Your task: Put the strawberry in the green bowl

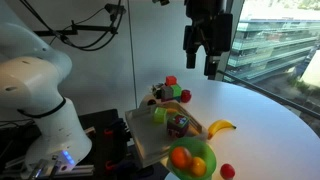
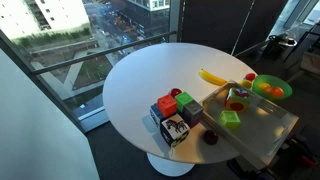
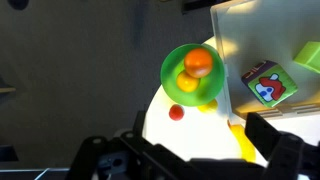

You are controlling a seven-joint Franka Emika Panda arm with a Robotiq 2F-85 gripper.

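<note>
Red and small, the strawberry [image 1: 228, 171] lies on the white round table [image 1: 260, 110], just beside the green bowl [image 1: 208, 152] but outside it, apart from its rim. The bowl holds an orange ball [image 3: 199, 62] with a yellow piece beside it. A yellow banana [image 1: 220, 127] lies on the table near the bowl, between it and the table's middle. Next to the bowl is a pale board [image 3: 250, 30] carrying a patterned cube [image 3: 265, 83] and a green block. The gripper [image 1: 202, 62] hangs high above the table, well apart from the strawberry, its jaws spread and holding nothing. The wrist view looks down on the bowl and the strawberry, with the dark fingers [image 3: 280, 150] wide apart along the lower edge.
</note>
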